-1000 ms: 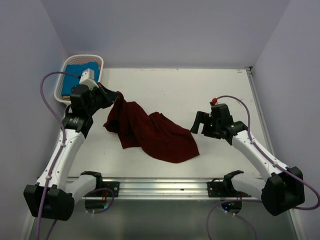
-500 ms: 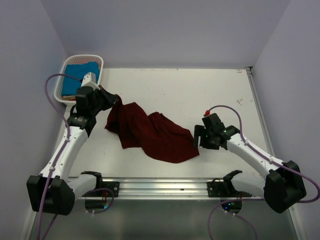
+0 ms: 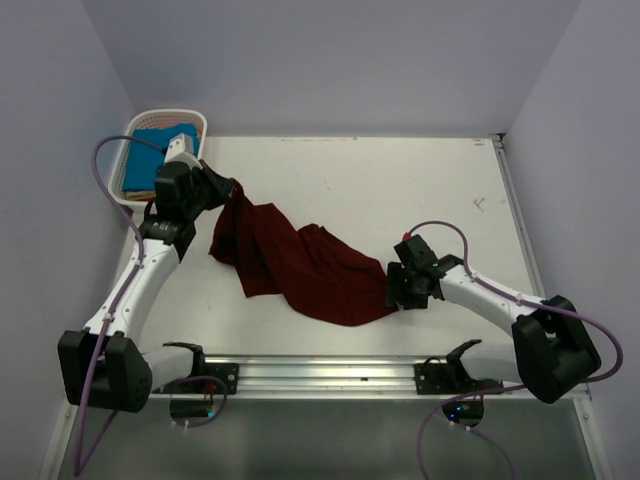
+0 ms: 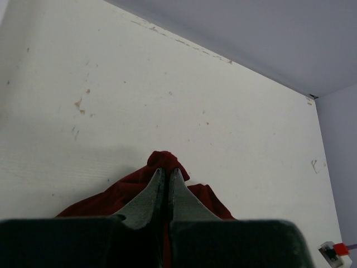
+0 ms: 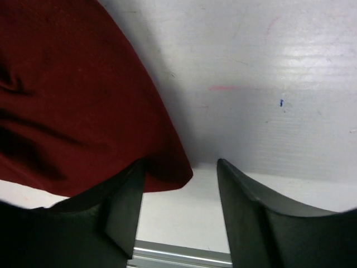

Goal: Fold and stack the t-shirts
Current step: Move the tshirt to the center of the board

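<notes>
A dark maroon t-shirt (image 3: 300, 262) lies crumpled across the middle of the white table (image 3: 400, 190). My left gripper (image 3: 232, 192) is shut on its upper-left edge, and a bunch of maroon cloth (image 4: 163, 158) pokes out past the closed fingertips (image 4: 158, 177). My right gripper (image 3: 393, 290) is low at the shirt's right corner. Its jaws stand apart, with that corner (image 5: 167, 167) lying between them and no pinch showing. A turquoise-blue t-shirt (image 3: 160, 145) sits in the white basket (image 3: 133, 121) at the back left.
An aluminium rail (image 3: 320, 375) runs along the table's near edge, just beyond my right fingers (image 5: 178, 258). Lilac walls close in the back and both sides. The basket stands right behind my left wrist.
My right arm has swung toward the near edge and down to the shirt's right corner, and its jaws have narrowed. The left gripper has kept its hold, shifting only slightly.
</notes>
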`<state>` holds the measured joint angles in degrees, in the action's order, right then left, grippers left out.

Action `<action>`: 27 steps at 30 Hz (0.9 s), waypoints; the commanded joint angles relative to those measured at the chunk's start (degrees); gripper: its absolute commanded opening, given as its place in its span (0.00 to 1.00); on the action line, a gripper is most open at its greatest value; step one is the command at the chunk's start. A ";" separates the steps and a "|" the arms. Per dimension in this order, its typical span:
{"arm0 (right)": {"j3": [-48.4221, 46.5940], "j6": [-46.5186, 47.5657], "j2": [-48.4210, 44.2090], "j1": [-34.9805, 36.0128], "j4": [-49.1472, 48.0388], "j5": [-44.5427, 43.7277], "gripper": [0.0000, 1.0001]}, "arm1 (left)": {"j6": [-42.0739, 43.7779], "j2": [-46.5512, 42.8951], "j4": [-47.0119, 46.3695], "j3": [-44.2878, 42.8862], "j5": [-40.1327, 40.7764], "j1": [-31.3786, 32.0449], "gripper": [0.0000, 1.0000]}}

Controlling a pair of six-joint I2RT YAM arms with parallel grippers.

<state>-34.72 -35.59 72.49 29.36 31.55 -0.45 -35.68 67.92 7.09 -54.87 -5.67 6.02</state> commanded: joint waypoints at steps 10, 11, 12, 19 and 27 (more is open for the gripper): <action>-1.49 -2.11 1.96 1.57 -4.22 1.16 0.00 | 4.48 4.32 -11.31 2.13 2.86 -1.98 0.00; -2.01 -2.11 0.48 1.75 -2.82 0.63 0.00 | 4.48 4.67 -11.83 2.49 2.69 -2.94 0.00; -3.15 -2.20 -0.67 1.66 -2.03 0.62 0.00 | 3.87 5.11 -13.06 2.66 2.42 -3.38 0.00; -8.52 -5.62 -13.15 1.66 6.85 -14.64 0.00 | 4.92 11.69 -16.33 0.30 -2.13 -4.70 0.76; -11.77 -5.63 -19.40 1.66 10.11 -22.22 0.00 | 6.41 7.95 -3.71 1.43 -7.95 -4.18 1.00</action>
<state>-44.69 -40.38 52.69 30.92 38.61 -16.75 -31.59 80.79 -1.54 -53.17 -10.31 1.54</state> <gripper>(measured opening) 0.028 0.997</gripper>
